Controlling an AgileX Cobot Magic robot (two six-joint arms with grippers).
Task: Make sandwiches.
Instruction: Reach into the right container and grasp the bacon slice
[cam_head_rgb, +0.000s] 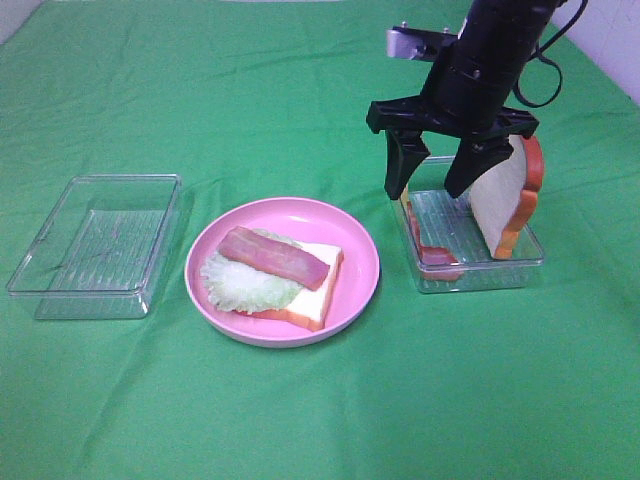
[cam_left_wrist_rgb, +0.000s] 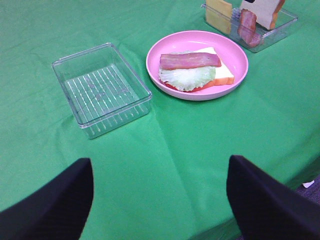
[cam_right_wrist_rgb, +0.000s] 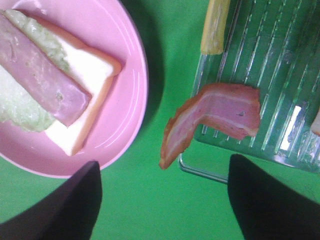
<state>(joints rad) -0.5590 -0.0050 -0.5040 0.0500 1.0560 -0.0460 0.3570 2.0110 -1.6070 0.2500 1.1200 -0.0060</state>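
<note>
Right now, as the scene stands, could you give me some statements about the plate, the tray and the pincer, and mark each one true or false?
1. A bacon strip lies on the lettuce on the pink plate. True.
2. A bread slice tops that bacon strip. False: nothing covers it; the spare bread slice stands on edge in the right tray.
3. The right pincer is open above the right tray. True.
4. The cheese lies on the pink plate. False: the cheese stands in the right tray.
</note>
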